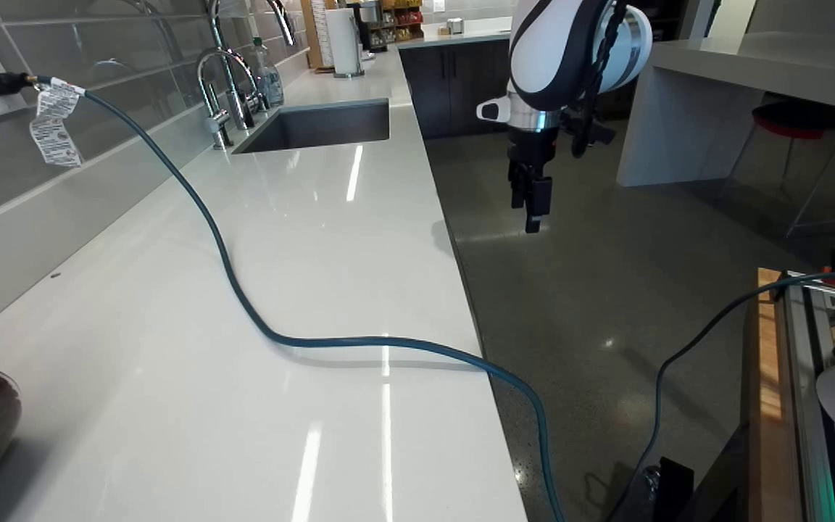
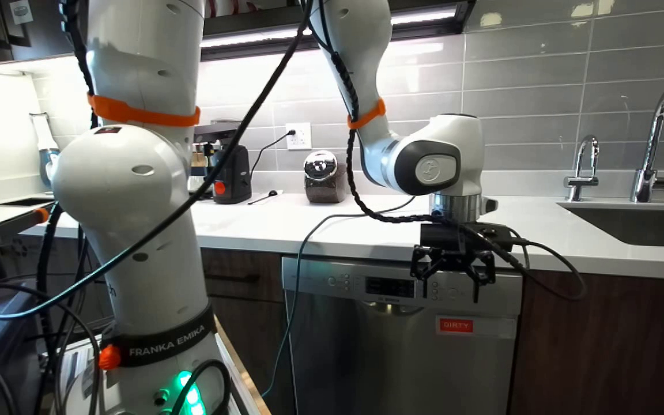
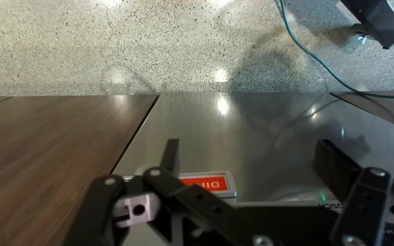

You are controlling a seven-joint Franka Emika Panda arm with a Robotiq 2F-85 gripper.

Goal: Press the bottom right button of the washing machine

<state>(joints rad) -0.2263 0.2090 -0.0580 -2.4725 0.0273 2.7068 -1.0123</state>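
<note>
The machine [image 2: 389, 351] is a stainless steel Bosch appliance under the counter; its front also shows in the wrist view [image 3: 217, 136]. Its control panel [image 2: 320, 276] runs along the top, with a dark display [image 2: 389, 286] and small buttons [image 2: 435, 291] right of it. The buttons are too small to tell apart, and the gripper partly covers that area. My gripper [image 2: 450, 293] hangs pointing down in front of the panel's right part. In an exterior view the gripper [image 1: 533, 217] is over the floor, apart from the counter edge. In the wrist view its fingers [image 3: 247, 148] are spread and empty.
A white counter [image 1: 243, 435] overhangs the machine. A blue cable [image 1: 359, 341] crosses it from a wall outlet and hangs over the edge in front of the machine. A red DIRTY sign [image 2: 456, 325] is on the door. A sink [image 2: 643, 225] lies to the right.
</note>
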